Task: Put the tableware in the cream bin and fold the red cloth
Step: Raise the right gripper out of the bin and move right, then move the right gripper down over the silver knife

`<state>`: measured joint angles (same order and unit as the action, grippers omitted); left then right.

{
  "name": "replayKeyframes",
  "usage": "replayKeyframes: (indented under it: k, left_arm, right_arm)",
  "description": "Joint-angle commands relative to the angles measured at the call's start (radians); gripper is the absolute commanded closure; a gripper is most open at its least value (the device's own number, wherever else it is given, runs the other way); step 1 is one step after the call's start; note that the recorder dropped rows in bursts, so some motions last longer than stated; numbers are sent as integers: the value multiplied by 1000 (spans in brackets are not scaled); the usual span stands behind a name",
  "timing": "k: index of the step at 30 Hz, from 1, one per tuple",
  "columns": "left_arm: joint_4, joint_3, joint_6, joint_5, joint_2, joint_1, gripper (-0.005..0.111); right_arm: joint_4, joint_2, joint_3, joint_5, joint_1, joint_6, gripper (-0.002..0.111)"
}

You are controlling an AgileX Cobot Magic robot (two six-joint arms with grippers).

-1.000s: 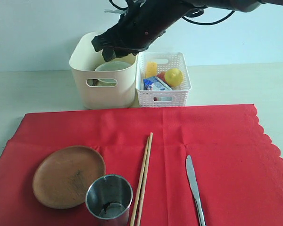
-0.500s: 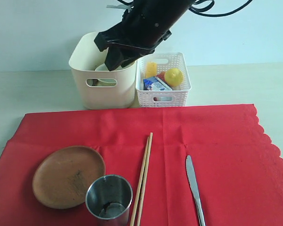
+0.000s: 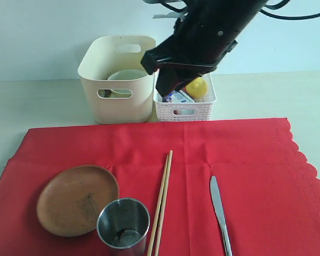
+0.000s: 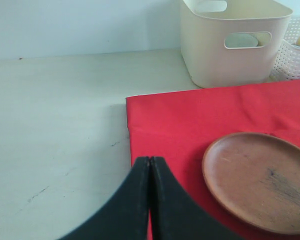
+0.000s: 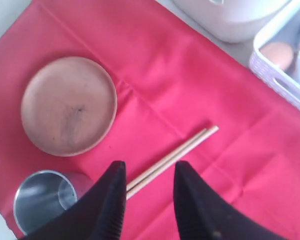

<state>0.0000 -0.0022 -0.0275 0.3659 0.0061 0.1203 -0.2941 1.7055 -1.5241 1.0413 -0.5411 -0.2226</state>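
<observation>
Two pincers: left gripper pressed together; right gripper spread (nothing between)
Lower left: round brown plate, steel cup
Upper left: cream bin, pale bowl inside
Centre: wooden chopsticks
Lower right: metal knife, on red cloth

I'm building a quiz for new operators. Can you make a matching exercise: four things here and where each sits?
1 bowl
2 lemon
3 knife
4 cup

A in the white basket
B on the cloth, toward its scalloped edge
C in the cream bin
D between plate and chopsticks

Pairs: 1-C, 2-A, 3-B, 4-D
</observation>
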Motion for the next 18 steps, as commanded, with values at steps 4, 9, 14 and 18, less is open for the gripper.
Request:
replayKeyframes:
  k: [4,9,14,18]
  left_arm:
    - [-5,2,4,-11,-6,-2,107]
    - [-5,2,4,-11,-6,-2,107]
    - [-5,2,4,-11,-6,-2,107]
    - [-5,2,4,-11,-6,-2,107]
  right_arm:
    - [212,-162,214,-22,0,152,76]
    - [330,-241,374,15,0,230,76]
    - [354,-254,492,8,0,228,76]
    - [352,-225,533,-26,0,223,76]
